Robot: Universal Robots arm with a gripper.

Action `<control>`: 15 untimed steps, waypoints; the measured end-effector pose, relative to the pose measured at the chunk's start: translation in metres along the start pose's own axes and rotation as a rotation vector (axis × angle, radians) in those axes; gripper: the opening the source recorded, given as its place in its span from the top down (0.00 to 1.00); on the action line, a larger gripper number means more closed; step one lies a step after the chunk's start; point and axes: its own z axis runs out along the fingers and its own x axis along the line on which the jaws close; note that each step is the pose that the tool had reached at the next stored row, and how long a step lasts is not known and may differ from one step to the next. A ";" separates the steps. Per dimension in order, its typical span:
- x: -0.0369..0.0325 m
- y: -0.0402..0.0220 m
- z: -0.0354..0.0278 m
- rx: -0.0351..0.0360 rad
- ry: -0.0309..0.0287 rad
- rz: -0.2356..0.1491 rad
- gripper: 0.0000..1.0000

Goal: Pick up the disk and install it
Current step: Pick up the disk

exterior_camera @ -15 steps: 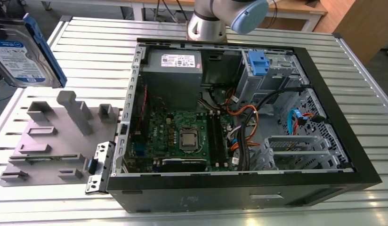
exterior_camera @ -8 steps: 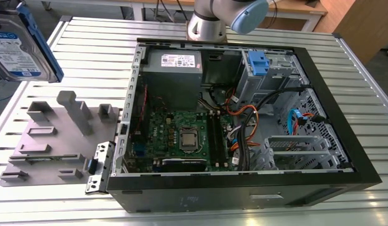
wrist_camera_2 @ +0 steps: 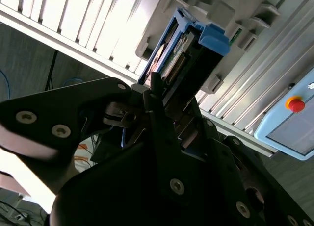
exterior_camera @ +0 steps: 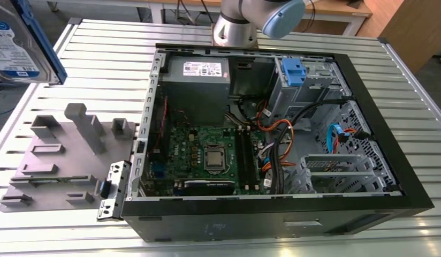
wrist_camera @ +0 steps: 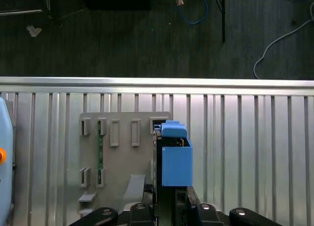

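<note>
We see a wide table (exterior_camera: 99, 48) of metal slats, and on it lies an open black computer case (exterior_camera: 206, 225), which takes the middle and the exterior view's right. Behind the case the arm (exterior_camera: 238, 24) rises, silver with a light blue cap. Just beside the case, on the exterior view's left, a flat grey fixture plate (exterior_camera: 56, 155) with upright tabs rests on the slats. Inside the case we find the grey power supply (exterior_camera: 199, 80) at the far side, the green motherboard (exterior_camera: 206, 152) nearer to us, and a small blue latch (exterior_camera: 295, 72) on a metal cage at the far corner. The disk (exterior_camera: 13, 45) is in the upper corner on the exterior view's left, held up clear of the table and well apart from the case; its white-and-blue label faces us and its blue bracket runs along one edge. In the first wrist view the disk (wrist_camera: 175, 160) stands edge-on above the border of the grey plate. The gripper (wrist_camera_2: 171, 96) has the disk: in the second wrist view its black fingers (wrist_camera_2: 159, 123) are closed against the near end of the disk, one on each flat side, with only the disk's thickness between them.
</note>
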 end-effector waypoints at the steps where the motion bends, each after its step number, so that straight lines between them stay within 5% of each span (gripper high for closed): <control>1: -0.0001 0.0001 -0.0031 0.0000 -0.0001 0.000 0.65; 10: -0.0005 0.0008 -0.0276 -0.0001 0.0001 0.000 0.65; 15: -0.0006 0.0009 -0.0317 0.0000 0.0000 0.000 0.65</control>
